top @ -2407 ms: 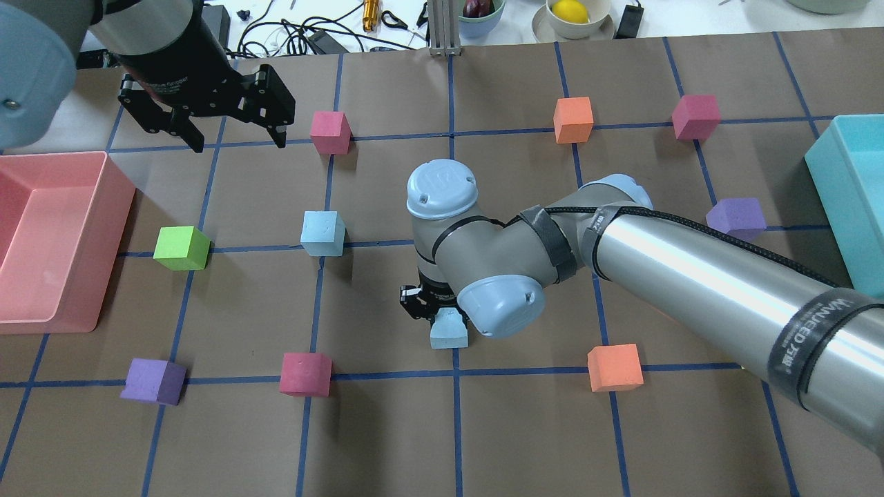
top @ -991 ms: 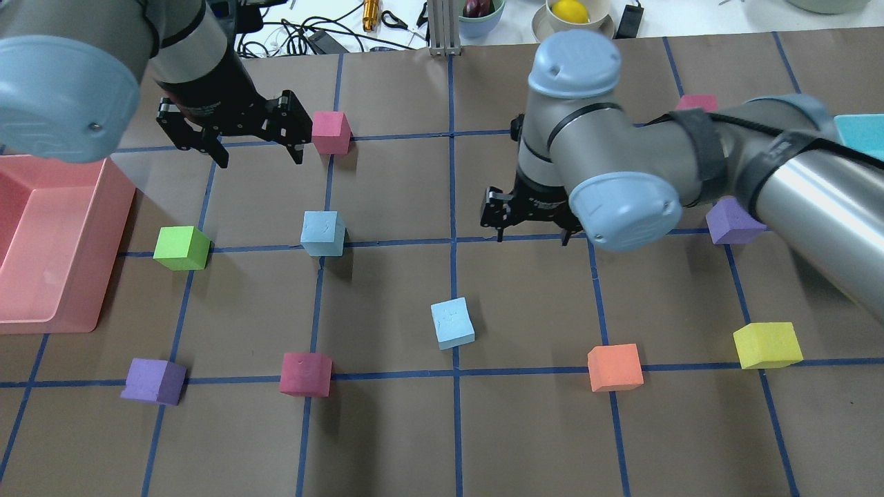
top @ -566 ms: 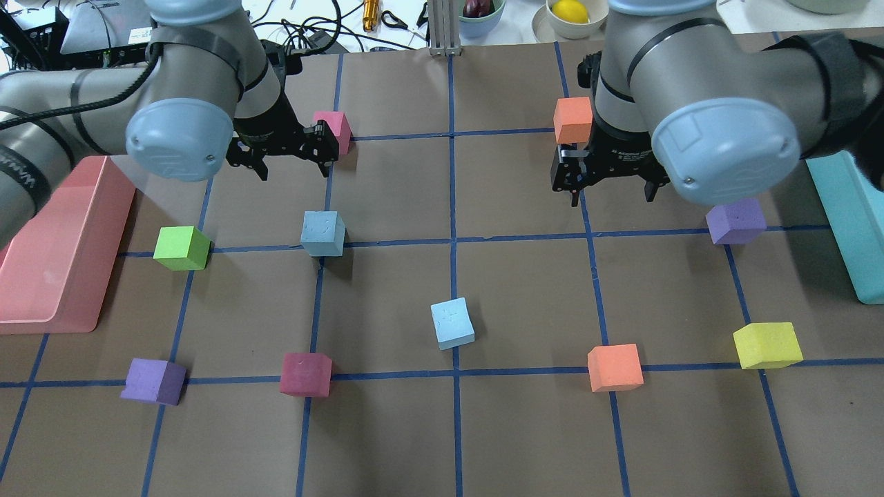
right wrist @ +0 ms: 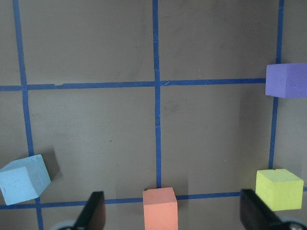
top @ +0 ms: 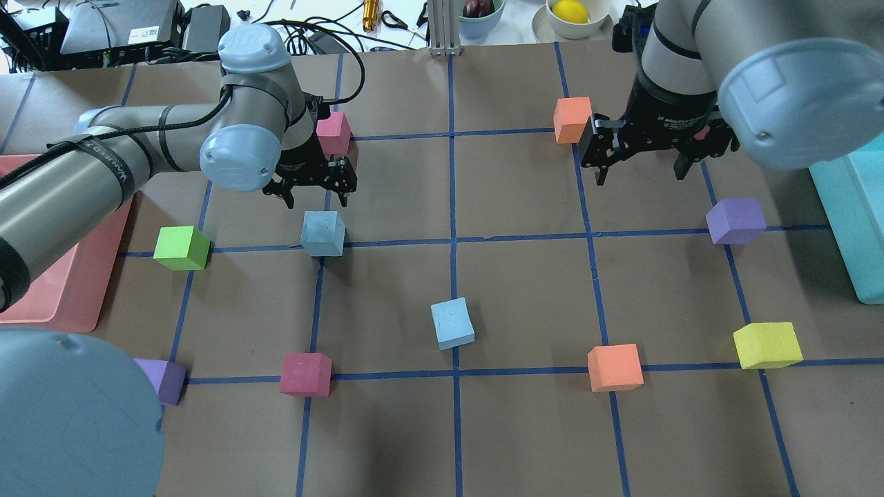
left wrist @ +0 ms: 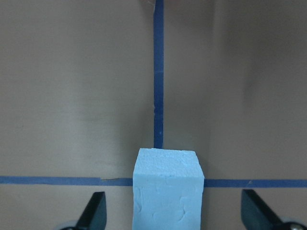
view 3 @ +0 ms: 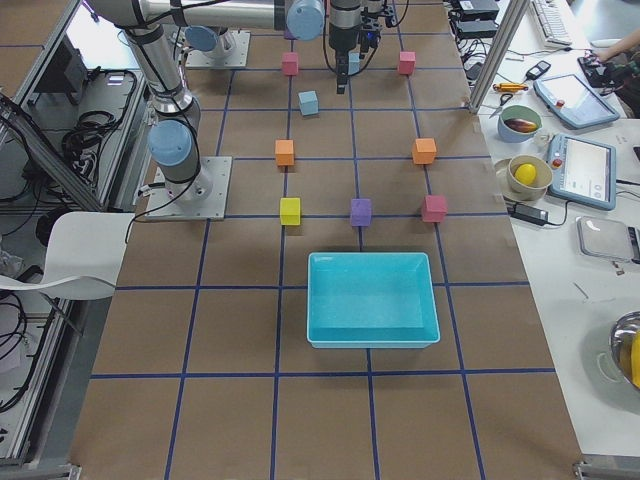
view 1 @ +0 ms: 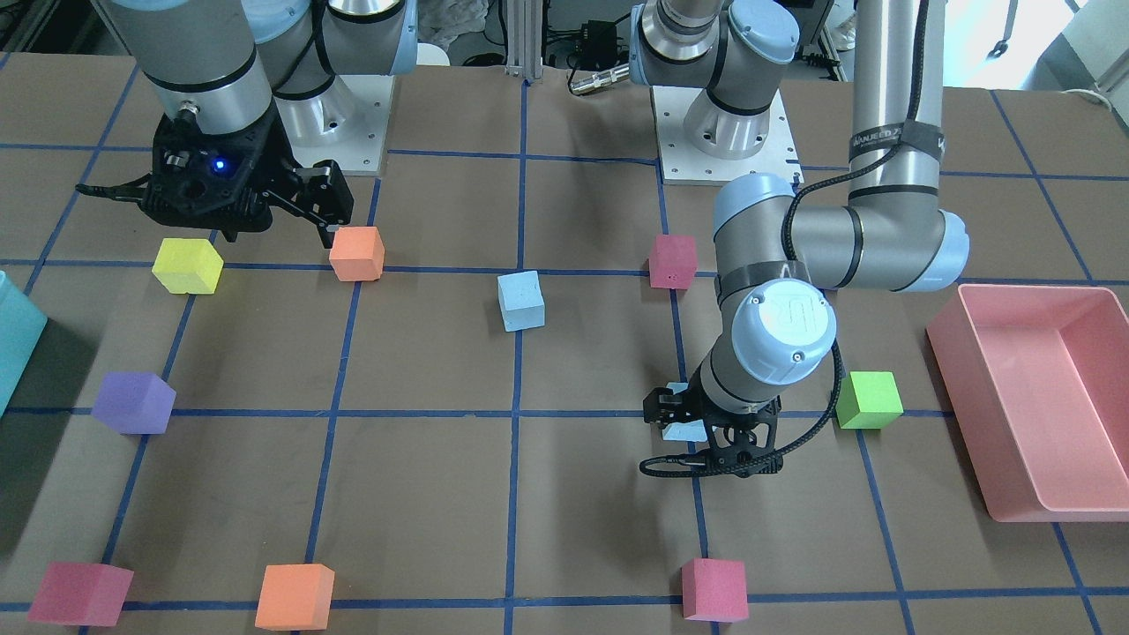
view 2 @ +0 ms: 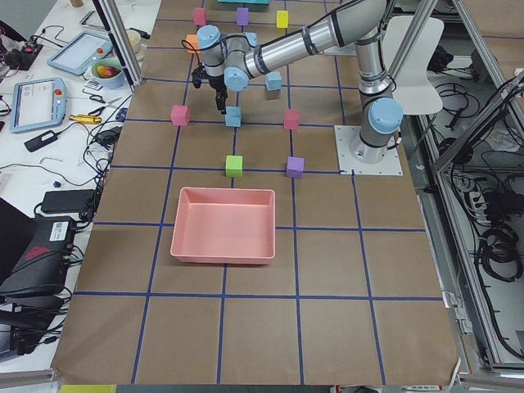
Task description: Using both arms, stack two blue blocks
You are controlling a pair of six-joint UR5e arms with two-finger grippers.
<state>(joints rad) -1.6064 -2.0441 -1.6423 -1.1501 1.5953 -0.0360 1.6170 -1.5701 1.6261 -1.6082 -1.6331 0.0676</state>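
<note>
Left gripper [top: 316, 202], jaws apart, is hovering over a blue block [top: 322, 232] toward the left edge. Right gripper [top: 639, 177], likewise spread, is hanging near the far edge.

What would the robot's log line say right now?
left gripper: open over one blue block | right gripper: open, empty | other blue block: loose mid-table | stack: not started

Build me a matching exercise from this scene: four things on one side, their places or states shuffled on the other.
Things:
1. left gripper
2. right gripper
3. green cube
4. middle blue block

Places or states:
a. free on the table, askew to the tape lines
b. jaws open, beside an orange cube
c. nearest the pink bin
d. jaws open, over the other blue block

Pairs: 1-d, 2-b, 3-c, 4-a.
</note>
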